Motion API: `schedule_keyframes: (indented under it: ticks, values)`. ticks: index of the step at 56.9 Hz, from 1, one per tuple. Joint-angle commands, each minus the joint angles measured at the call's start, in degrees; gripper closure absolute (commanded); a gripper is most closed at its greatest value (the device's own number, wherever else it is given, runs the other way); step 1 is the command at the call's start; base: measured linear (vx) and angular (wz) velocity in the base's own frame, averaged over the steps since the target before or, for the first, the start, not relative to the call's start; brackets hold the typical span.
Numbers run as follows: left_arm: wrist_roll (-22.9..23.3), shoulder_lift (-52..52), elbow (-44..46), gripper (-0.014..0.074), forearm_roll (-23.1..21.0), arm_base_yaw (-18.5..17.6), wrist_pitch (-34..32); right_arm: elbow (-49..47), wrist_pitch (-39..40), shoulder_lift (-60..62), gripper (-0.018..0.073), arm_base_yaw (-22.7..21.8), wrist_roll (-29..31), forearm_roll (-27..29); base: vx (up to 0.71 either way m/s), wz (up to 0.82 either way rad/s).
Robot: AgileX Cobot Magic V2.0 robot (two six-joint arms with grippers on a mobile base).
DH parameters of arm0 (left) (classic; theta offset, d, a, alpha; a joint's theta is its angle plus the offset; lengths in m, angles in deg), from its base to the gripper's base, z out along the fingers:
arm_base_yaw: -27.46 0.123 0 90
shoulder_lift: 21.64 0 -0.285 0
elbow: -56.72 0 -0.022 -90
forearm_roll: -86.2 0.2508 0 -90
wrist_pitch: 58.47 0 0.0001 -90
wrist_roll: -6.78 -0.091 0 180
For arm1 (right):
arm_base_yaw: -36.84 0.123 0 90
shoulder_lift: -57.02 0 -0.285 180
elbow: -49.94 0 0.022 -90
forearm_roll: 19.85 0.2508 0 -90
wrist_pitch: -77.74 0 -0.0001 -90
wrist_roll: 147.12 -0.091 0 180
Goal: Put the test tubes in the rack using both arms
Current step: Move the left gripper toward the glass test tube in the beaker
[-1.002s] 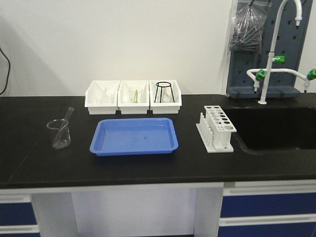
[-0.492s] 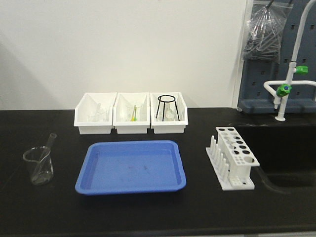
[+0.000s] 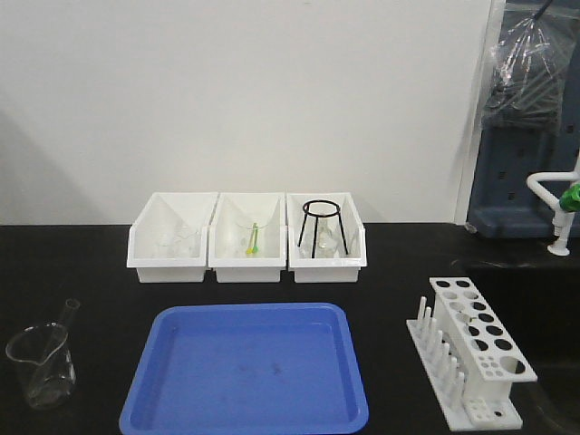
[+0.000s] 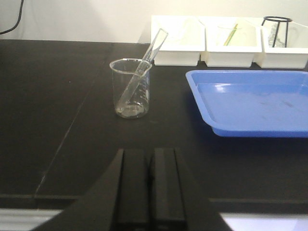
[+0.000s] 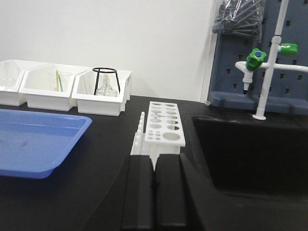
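A clear test tube [image 4: 140, 70] leans in a glass beaker [image 4: 130, 89] on the black counter; both show at the left of the front view, tube [image 3: 65, 317] and beaker [image 3: 41, 365]. The white rack [image 3: 471, 362] stands at the right with empty holes, and also shows in the right wrist view [image 5: 161, 130]. My left gripper [image 4: 150, 156] is shut and empty, in front of the counter's near edge, short of the beaker. My right gripper [image 5: 154, 161] is shut and empty well short of the rack. Neither arm shows in the front view.
A blue tray [image 3: 245, 372] lies mid-counter. Three white bins [image 3: 246, 237] stand along the back wall, one holding a black wire stand [image 3: 323, 227]. A sink basin [image 5: 250, 149] with a green-handled tap [image 5: 257, 57] lies right of the rack.
The front view has moved closer to the counter: bins, tray, beaker and rack all appear larger and lower in frame. Nothing on the counter has shifted.
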Motion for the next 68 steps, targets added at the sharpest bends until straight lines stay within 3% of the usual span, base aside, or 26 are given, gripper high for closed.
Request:
schedule_keyframes:
  ticks: [1, 68]
  values:
    - [0.39, -0.04, 1.61, 0.0601, -0.49, -0.02, -4.73, 0.73, 4.65, 0.55, 0.0568, -0.37, 0.19, -0.32, 0.26, 0.06]
    - [0.39, -0.04, 1.61, 0.0601, -0.49, -0.02, -4.73, 0.73, 4.65, 0.55, 0.0568, -0.37, 0.19, -0.32, 0.11, 0.02]
